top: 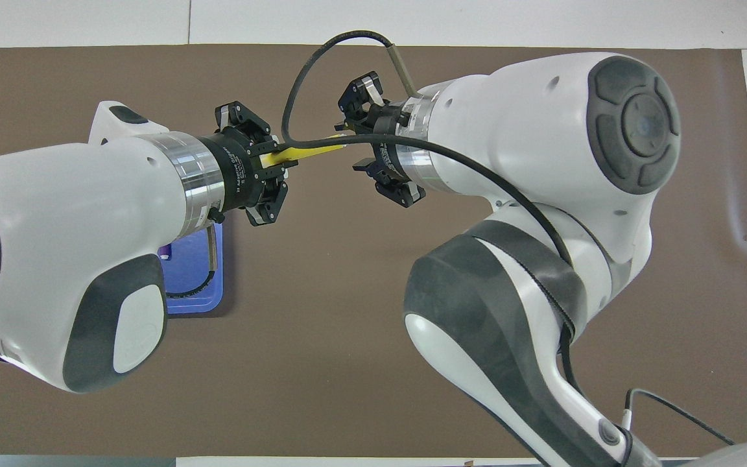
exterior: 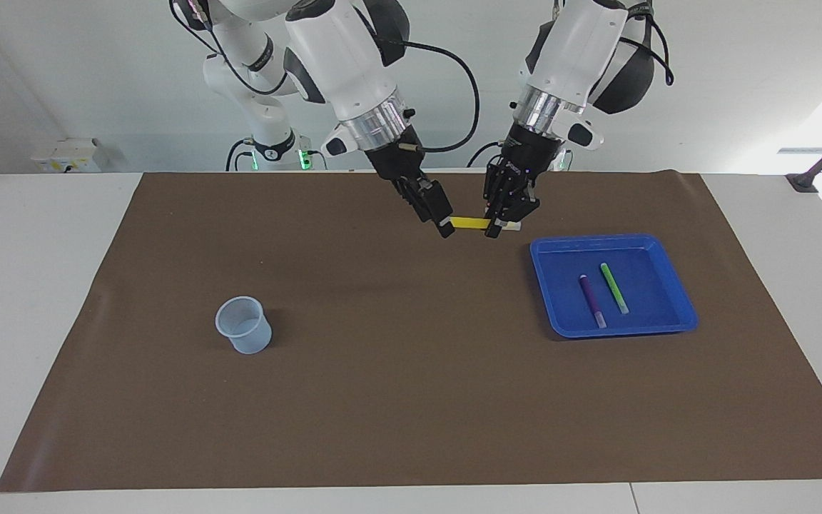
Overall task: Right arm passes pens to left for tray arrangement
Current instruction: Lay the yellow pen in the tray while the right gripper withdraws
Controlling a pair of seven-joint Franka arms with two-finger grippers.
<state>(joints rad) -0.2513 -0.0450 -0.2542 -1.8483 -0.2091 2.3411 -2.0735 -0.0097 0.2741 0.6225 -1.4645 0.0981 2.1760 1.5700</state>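
Handover: left hand (exterior: 494,227) clenched on yellow pen (exterior: 469,223); right hand (exterior: 442,221) releasing, grip unclear. Next: carry to tray (exterior: 676,285).

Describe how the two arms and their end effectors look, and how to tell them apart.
Both arms are white and jointed with dark grey joint caps, a silver wrist ring and a black two-finger end effector. The right arm has a looping black cable and a thin pin jutting from its wrist; the left arm has such a pin too.

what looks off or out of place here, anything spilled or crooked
Nothing stands out. The yellow pen hangs level in the left gripper, the purple pen and green pen lie side by side in the tray, and the cup stands upright.
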